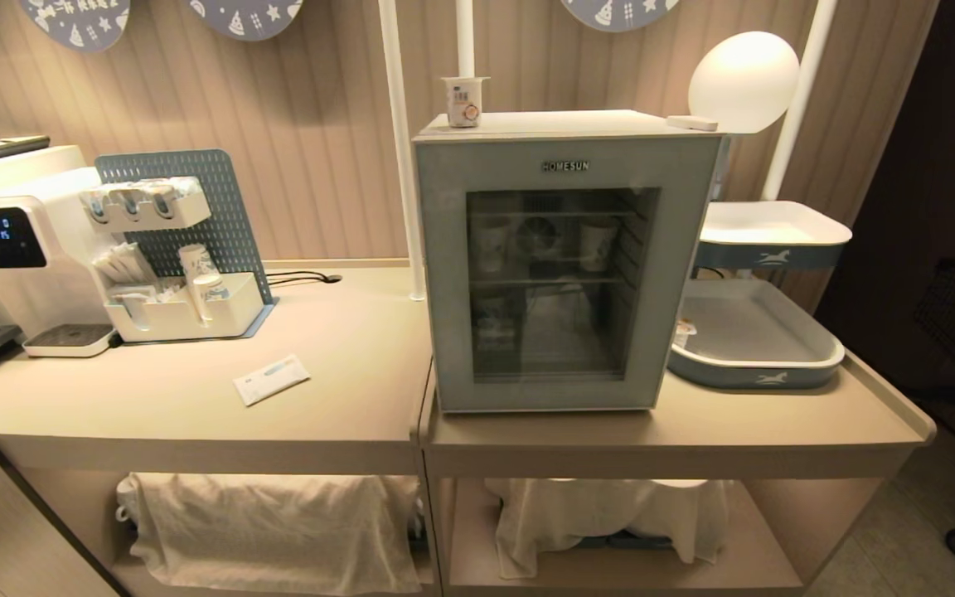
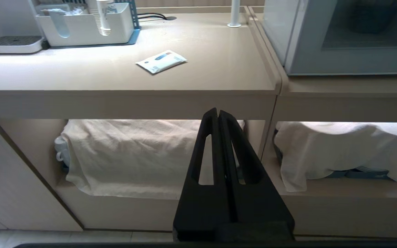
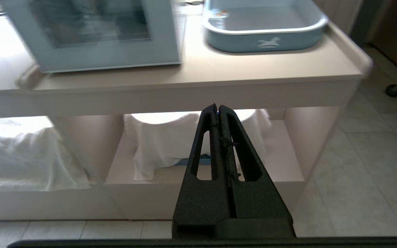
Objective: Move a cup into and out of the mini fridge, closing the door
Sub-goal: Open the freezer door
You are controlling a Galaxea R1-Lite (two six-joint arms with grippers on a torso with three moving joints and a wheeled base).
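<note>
The white mini fridge (image 1: pixel 564 257) stands on the right counter with its grey-blue glass door (image 1: pixel 560 274) closed. Paper cups show dimly on the shelves behind the glass. The cup (image 1: pixel 464 101), a small white pot with a flat lid and a coloured label, sits on the fridge's top at its left rear corner. Neither arm shows in the head view. My left gripper (image 2: pixel 217 112) is shut and empty, low in front of the left counter's edge. The right gripper (image 3: pixel 217 107) is shut and empty too, below the counter edge, with the fridge's lower door (image 3: pixel 91 34) above it.
A water dispenser (image 1: pixel 17 249) and a pegboard caddy of paper cups (image 1: pixel 183 282) stand at the left. A flat sachet (image 1: pixel 271 379) lies on the counter. Two blue-white trays (image 1: pixel 755 336) sit right of the fridge. Cloth-covered items (image 1: pixel 270 531) fill the lower shelves. A white pole (image 1: pixel 401 149) rises beside the fridge.
</note>
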